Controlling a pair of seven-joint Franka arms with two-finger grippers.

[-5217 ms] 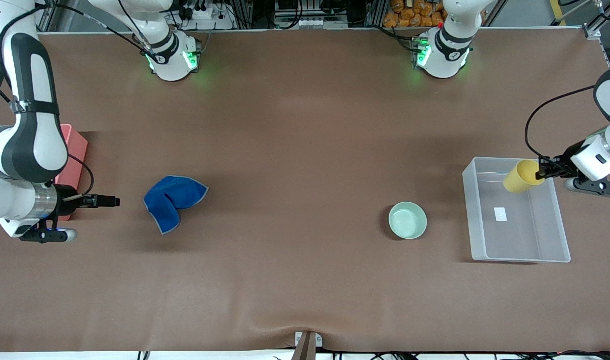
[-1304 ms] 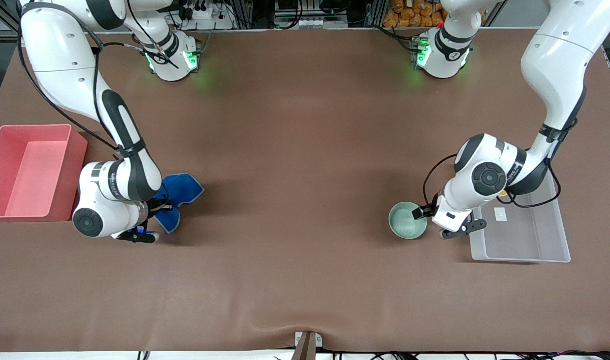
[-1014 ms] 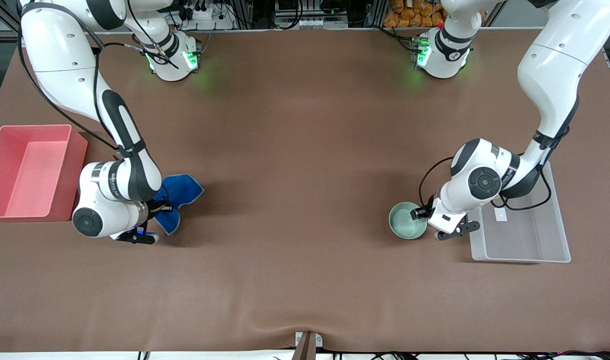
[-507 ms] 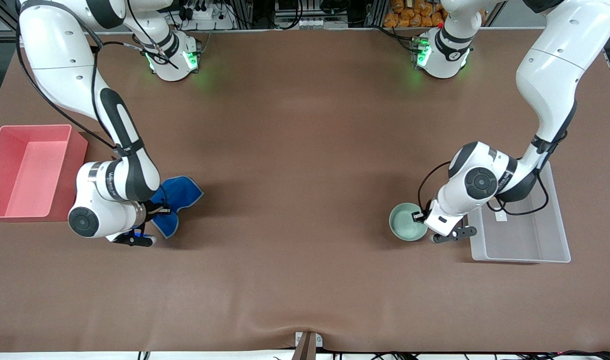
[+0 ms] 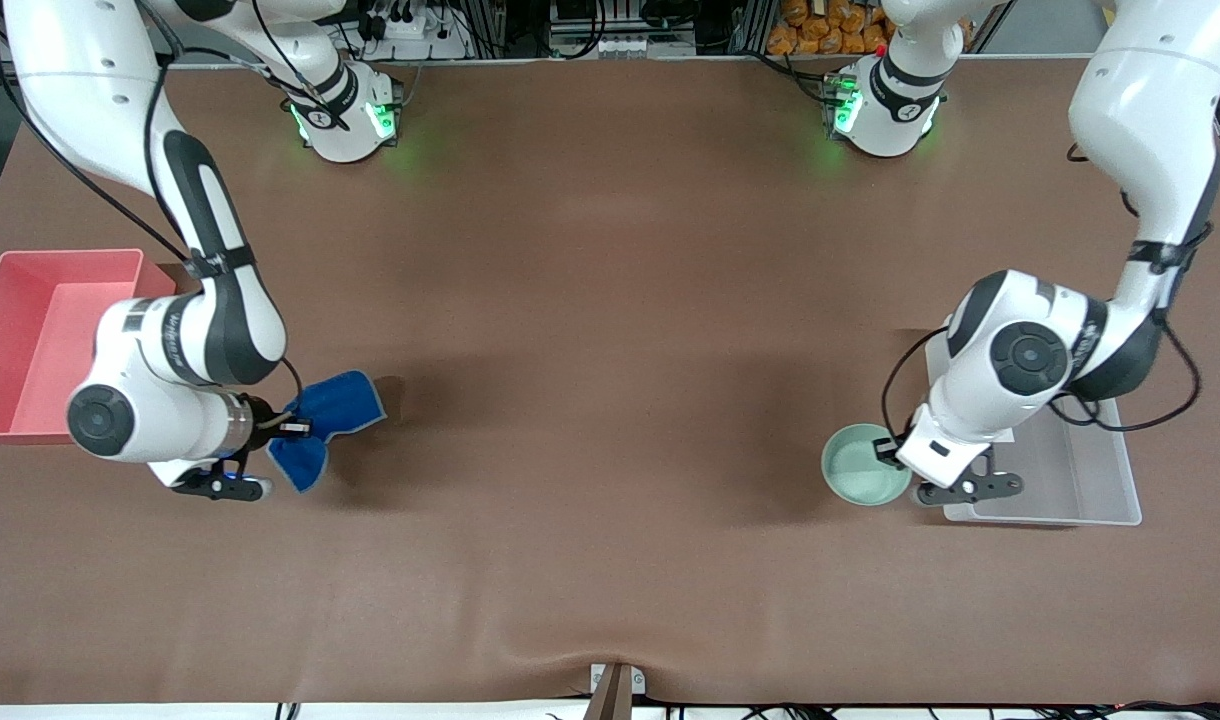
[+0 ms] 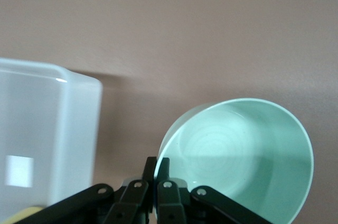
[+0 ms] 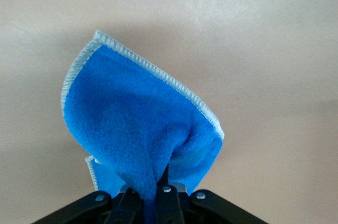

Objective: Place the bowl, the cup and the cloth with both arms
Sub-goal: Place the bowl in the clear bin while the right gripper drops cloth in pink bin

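Nearest the front camera, toward the left arm's end of the brown matte surface (image 5: 610, 420), the left hand (image 5: 888, 452) is clamped on the rim of the small round pale mint-green glossy bowl (image 5: 863, 464); in the left wrist view its two black fingers (image 6: 157, 170) pinch the rim of the bowl (image 6: 240, 155) between them, and the bowl hangs tilted, clear of the surface, just beside the clear plastic rectangular bin (image 6: 45, 134). That bin (image 5: 1105, 505) lies on the surface next to the bowl, at the left arm's end, partly covered by the left arm's white wrist; a sliver of pale yellow at the edge of the left wrist view may be the small yellow cup (image 6: 21, 216) inside the bin, though too little shows to be sure. Toward the right arm's end, the right hand (image 5: 292, 428) is closed on the soft royal-blue fabric cloth with a thin grey stitched edge (image 5: 330, 418), which is gathered at the grip and hangs in two folds above the surface; in the right wrist view the cloth (image 7: 140, 123) rises from between the closed fingers (image 7: 165, 188). Farther from the camera, at the right arm's end, stands the open pink plastic rectangular bin (image 5: 30, 340). Farthest away are the two green-lit arm bases.
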